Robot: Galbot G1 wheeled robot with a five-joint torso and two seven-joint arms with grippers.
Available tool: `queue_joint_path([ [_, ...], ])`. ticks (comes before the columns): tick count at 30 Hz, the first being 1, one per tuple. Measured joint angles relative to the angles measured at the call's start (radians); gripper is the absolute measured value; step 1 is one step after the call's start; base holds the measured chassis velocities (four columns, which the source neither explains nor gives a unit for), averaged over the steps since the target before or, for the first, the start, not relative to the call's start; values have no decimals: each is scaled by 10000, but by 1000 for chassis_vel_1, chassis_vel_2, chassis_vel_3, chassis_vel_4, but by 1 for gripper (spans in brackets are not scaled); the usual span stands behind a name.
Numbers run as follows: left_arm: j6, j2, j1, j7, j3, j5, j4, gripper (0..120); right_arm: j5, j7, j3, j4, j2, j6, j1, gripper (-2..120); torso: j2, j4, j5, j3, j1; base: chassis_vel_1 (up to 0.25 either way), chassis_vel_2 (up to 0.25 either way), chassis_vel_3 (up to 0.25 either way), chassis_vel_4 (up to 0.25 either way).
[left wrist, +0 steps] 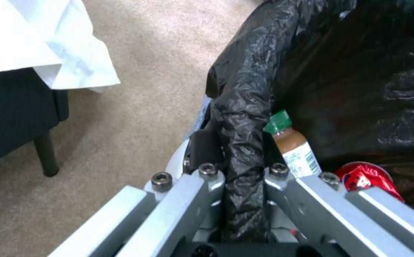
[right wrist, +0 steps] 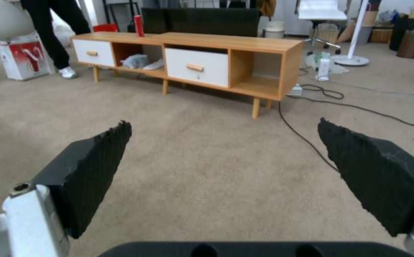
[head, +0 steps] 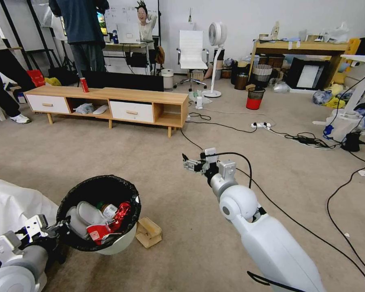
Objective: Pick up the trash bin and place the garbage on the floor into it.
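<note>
Left gripper (left wrist: pixel 242 178): clamped on the bag-covered rim of the bin (head: pixel 121 242), one finger inside, one outside, black bag (left wrist: pixel 245 117) pinched between. Bin tilted, mouth facing up and toward the camera in the head view, low at the near left of the floor (head: pixel 121 150); contact with the carpet not clear.

Inside the bin, left wrist view: green-capped bottle (left wrist: pixel 292 146) with brown liquid and a white label, print too small to read, just beside the inner finger; crushed red can (left wrist: pixel 366 178) next to it, markings illegible. Head view adds a red-and-white cup (head: pixel 98 232) and a pale crumpled piece (head: pixel 87 213) among the garbage.

Just beside the bin on the carpet: brown paper bag (head: pixel 148 232), not inside. White cloth (left wrist: pixel 50 39) close on the other side, over a dark-legged piece of furniture.

Right gripper (head: pixel 187 163): wide open, empty, held above bare carpet mid-floor; black pads (right wrist: pixel 92 167) spread far apart in the right wrist view.

Farther off: low wooden cabinet (right wrist: pixel 192 57) with white drawers, red can (head: pixel 84 84) upright on its left end, lettering unreadable. Black cables (head: pixel 304 140) across the right of the floor. Red-bottomed mesh bin (head: pixel 254 98) beyond.
</note>
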Motion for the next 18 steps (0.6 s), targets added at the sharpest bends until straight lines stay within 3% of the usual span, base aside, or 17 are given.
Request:
queue_joint_path([
  [18,65,-20,20,-12,-29,-213,-151,3,-24,-150,-15,-61,18,199,-9,100,-1,-1,0,0,0,0,0,0,0],
])
